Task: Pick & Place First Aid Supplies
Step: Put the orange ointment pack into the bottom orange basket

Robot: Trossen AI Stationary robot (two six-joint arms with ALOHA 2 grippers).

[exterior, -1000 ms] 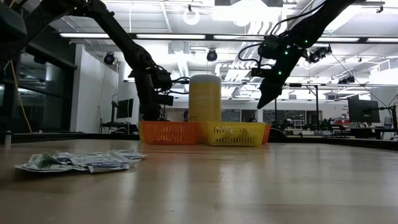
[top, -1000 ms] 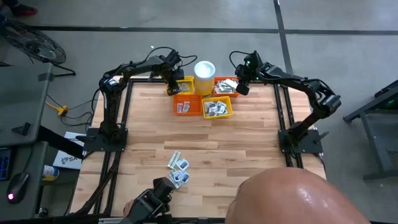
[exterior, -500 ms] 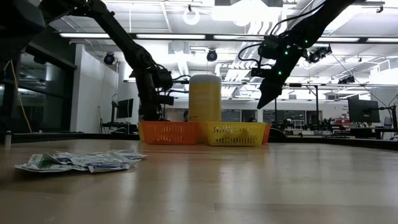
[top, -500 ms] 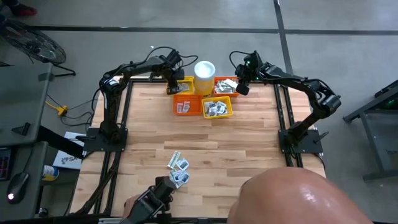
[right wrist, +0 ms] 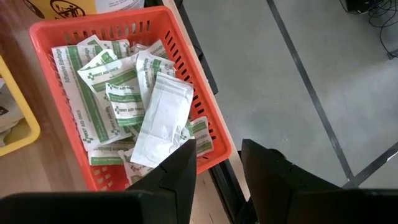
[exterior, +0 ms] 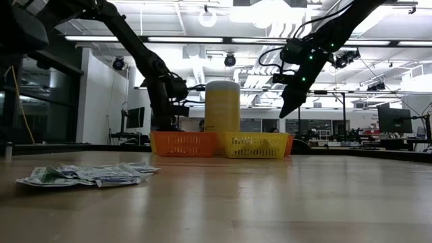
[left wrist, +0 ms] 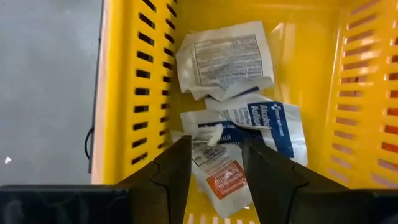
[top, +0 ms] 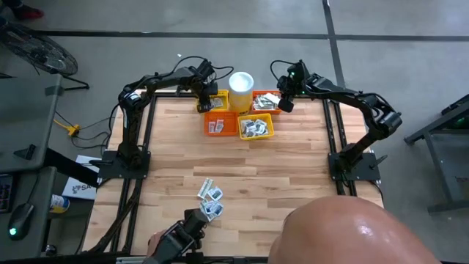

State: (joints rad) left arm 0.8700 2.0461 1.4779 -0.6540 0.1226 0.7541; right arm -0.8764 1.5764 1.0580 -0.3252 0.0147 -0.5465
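The first aid supplies [top: 210, 198] are split between the baskets at the far edge of the counter [top: 293, 169] and a loose heap near its front edge. The left claw [left wrist: 214, 171] hangs low inside a yellow basket [left wrist: 317, 68], its fingers spread with a clear gap and pinching nothing; right under it lie several crumpled sachets [left wrist: 227, 59], white with dark, blue and orange print. The right claw [right wrist: 217, 168] hovers above the near rim of a red-orange basket [right wrist: 208, 115], its fingers likewise parted and empty, with a stack of green-and-white packets [right wrist: 118, 93] and one plain white sachet [right wrist: 161, 118] filling that basket. From overhead, four baskets sit clustered around a yellow tub with a white lid [top: 240, 82], and the front two, an orange one [top: 218, 125] and a yellow one [top: 256, 127], also hold packets. So a good share of the sorting looks done, and each claw seems to have nothing in hand at present. What remains, as far as can be seen, is the small heap [exterior: 88, 175] well apart from the baskets, which must still be carried across. A person's head shows at the counter's front edge.
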